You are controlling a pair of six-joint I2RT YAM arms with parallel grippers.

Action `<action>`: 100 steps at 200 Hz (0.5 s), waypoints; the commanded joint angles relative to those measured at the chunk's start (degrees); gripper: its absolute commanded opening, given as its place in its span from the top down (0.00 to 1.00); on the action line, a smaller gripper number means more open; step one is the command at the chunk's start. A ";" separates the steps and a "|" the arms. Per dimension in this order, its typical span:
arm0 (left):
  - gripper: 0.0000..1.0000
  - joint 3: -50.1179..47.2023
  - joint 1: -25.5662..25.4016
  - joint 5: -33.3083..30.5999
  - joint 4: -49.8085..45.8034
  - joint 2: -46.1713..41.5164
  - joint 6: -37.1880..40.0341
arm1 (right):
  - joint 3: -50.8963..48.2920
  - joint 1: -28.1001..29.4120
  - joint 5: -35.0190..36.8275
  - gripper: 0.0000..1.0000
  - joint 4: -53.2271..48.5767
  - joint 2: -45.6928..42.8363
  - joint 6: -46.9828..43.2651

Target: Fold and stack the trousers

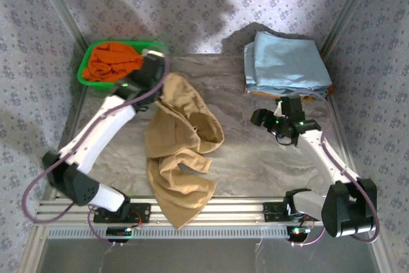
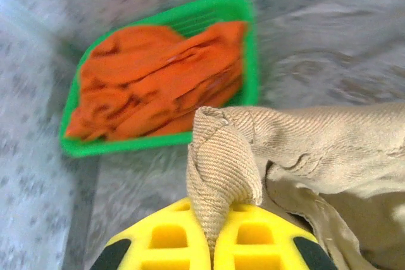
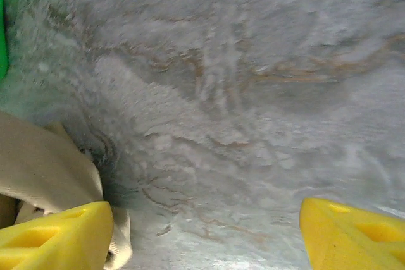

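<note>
One small fold of trousers (image 1: 180,158) was clamped in shut left gripper (image 2: 212,238); rest lay crumpled at middle of table (image 1: 255,164). Right gripper (image 3: 205,232) stood agape, empty. Risk: thin bite could slip if lifted fast.

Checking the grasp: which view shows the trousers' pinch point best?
Left wrist: close up, the left gripper is shut on a fold of the trousers. Top external shows them whole, crumpled, the pinch too small to judge. Right wrist shows one edge, lower left.
</note>
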 commanded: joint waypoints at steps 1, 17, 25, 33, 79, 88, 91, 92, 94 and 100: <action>0.91 -5.65 11.01 12.03 -0.25 -4.75 -7.09 | 4.05 4.45 3.56 0.18 1.33 2.46 1.02; 0.64 -7.10 19.75 15.85 -0.96 -4.87 -12.23 | 5.70 6.74 4.29 0.17 1.23 4.26 1.00; 0.51 -8.04 24.04 18.11 -0.62 -4.82 -14.41 | 6.26 7.76 4.49 0.17 1.14 4.81 0.92; 0.36 -8.89 28.10 19.91 -0.58 -4.44 -17.89 | 6.70 8.72 4.84 0.17 0.97 5.22 0.83; 0.05 -13.84 32.73 28.71 -1.52 -7.56 -25.58 | 7.32 16.73 7.22 0.16 0.32 7.17 0.31; 0.04 -15.92 30.01 28.93 -1.56 -9.63 -25.99 | 7.05 18.30 7.20 0.16 0.95 8.16 0.43; 0.04 -16.75 28.89 28.83 -1.49 -10.40 -26.08 | 7.03 18.77 7.07 0.16 1.23 8.52 0.41; 0.04 -17.11 28.49 28.81 -1.50 -10.61 -26.08 | 7.00 18.92 7.07 0.17 1.31 8.64 0.40; 0.04 -17.68 27.67 28.76 -1.42 -11.06 -26.09 | 6.98 19.32 6.98 0.17 1.45 8.91 0.39; 0.04 -19.24 25.13 28.28 -1.17 -12.46 -26.05 | 7.06 20.37 6.69 0.18 2.00 10.05 0.33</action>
